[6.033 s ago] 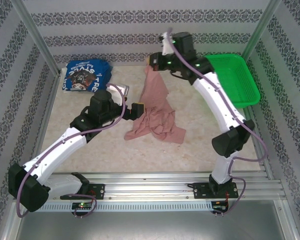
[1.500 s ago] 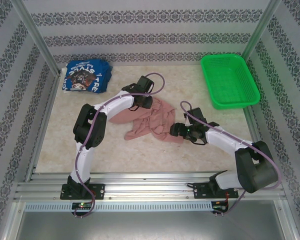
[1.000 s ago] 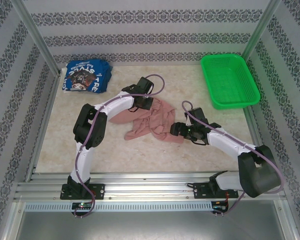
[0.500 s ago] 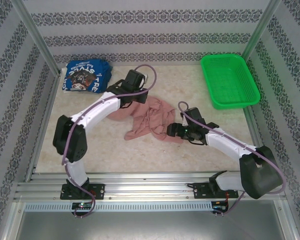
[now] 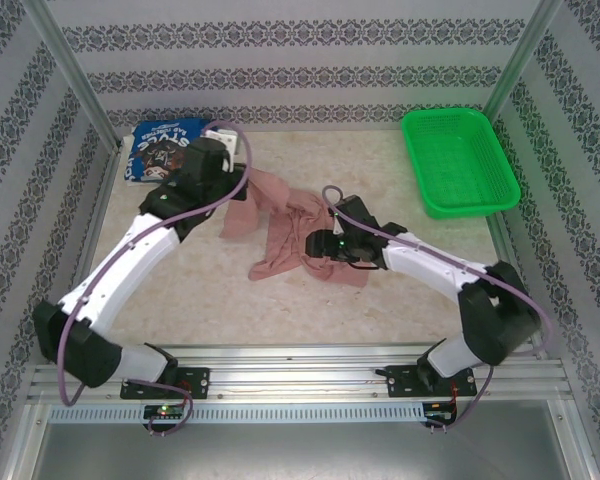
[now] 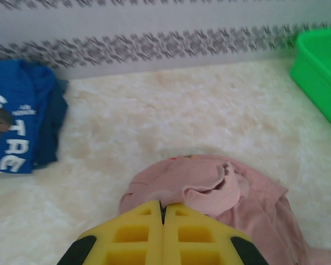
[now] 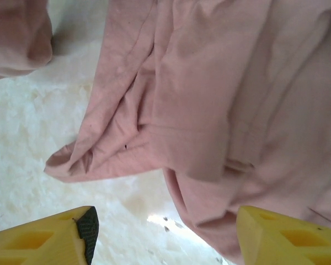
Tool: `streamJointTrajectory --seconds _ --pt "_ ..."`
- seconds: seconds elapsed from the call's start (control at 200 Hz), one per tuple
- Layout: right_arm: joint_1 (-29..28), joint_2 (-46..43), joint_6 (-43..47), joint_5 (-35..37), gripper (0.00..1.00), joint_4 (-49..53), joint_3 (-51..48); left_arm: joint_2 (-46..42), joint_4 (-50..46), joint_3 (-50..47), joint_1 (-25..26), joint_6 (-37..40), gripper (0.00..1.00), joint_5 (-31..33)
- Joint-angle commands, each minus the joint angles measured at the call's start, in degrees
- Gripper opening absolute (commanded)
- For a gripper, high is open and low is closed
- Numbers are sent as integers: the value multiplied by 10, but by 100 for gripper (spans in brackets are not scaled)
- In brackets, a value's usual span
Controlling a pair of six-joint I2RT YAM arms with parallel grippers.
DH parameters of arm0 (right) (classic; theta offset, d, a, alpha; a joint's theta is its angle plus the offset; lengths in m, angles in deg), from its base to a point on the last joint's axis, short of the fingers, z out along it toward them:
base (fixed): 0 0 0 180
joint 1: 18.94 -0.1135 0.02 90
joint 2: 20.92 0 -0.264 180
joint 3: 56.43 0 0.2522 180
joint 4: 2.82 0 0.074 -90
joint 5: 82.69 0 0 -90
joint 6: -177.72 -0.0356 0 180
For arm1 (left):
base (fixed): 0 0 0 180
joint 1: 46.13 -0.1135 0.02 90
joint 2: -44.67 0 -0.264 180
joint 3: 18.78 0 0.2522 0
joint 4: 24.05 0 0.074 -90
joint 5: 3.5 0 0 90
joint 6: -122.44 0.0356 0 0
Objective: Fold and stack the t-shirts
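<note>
Patterned grey-and-white walls enclosed a pale, marbled worktop, with a green mesh basket at its far right corner. A royal blue t-shirt lay folded in the far left corner. A dusty pink t-shirt lay crumpled near the middle. The left gripper, its yellow fingers pressed together, appeared to pinch the shirt's far left edge and draw it towards the blue one. The right gripper hung with its fingers spread just above the shirt's near hem, holding nothing. The step in hand looked like spreading the pink shirt flat before folding. The next move probably called for the right gripper to close on the hem and pull away from the left.
</note>
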Motion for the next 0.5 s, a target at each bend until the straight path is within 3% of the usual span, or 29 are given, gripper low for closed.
streamJointTrajectory --seconds 0.0,0.33,0.495 --pt "-13 39 -9 25 63 21 41 -29 -6 -23 -21 -2 0 16" --pt "-22 119 11 114 54 90 110 -62 -2 -57 -44 3 0 15" --pt "-8 155 35 142 16 106 147 -74 1 -67 -62 1 0 4"
